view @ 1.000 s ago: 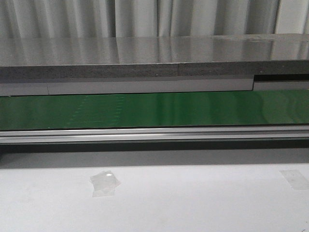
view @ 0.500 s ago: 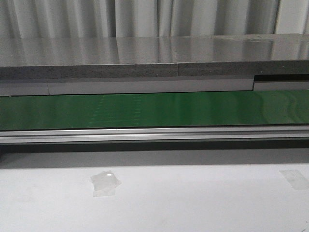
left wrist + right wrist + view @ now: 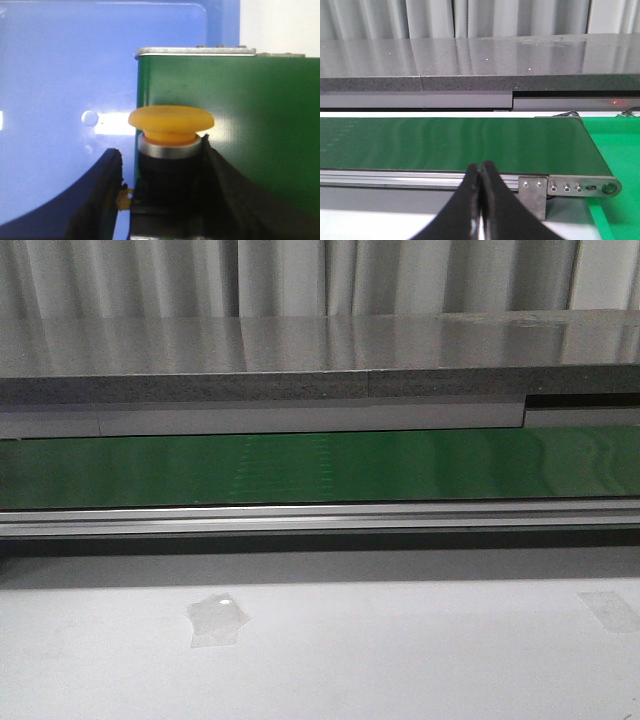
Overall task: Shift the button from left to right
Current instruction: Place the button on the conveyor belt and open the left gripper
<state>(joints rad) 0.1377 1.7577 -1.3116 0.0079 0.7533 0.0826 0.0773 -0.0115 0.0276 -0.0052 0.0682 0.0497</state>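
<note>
The button (image 3: 171, 120), a yellow-orange round cap on a silver ring and black body, sits between the black fingers of my left gripper (image 3: 160, 150). The gripper is shut on the body just below the cap. Behind the button lie the end of the green conveyor belt (image 3: 240, 125) and a blue tray (image 3: 65, 75). My right gripper (image 3: 481, 167) is shut with nothing in it, its tips pressed together in front of the belt (image 3: 445, 142) near its right end. The front view shows neither gripper and no button.
The green belt (image 3: 320, 468) runs across the front view behind an aluminium rail, under a grey shelf (image 3: 300, 350). Two tape patches (image 3: 217, 618) (image 3: 610, 610) lie on the white table. A green bin (image 3: 620, 150) sits beyond the belt's end bracket (image 3: 570, 187).
A faint pale pattern on the belt has drifted to the right across the front view. Nothing else there has moved.
</note>
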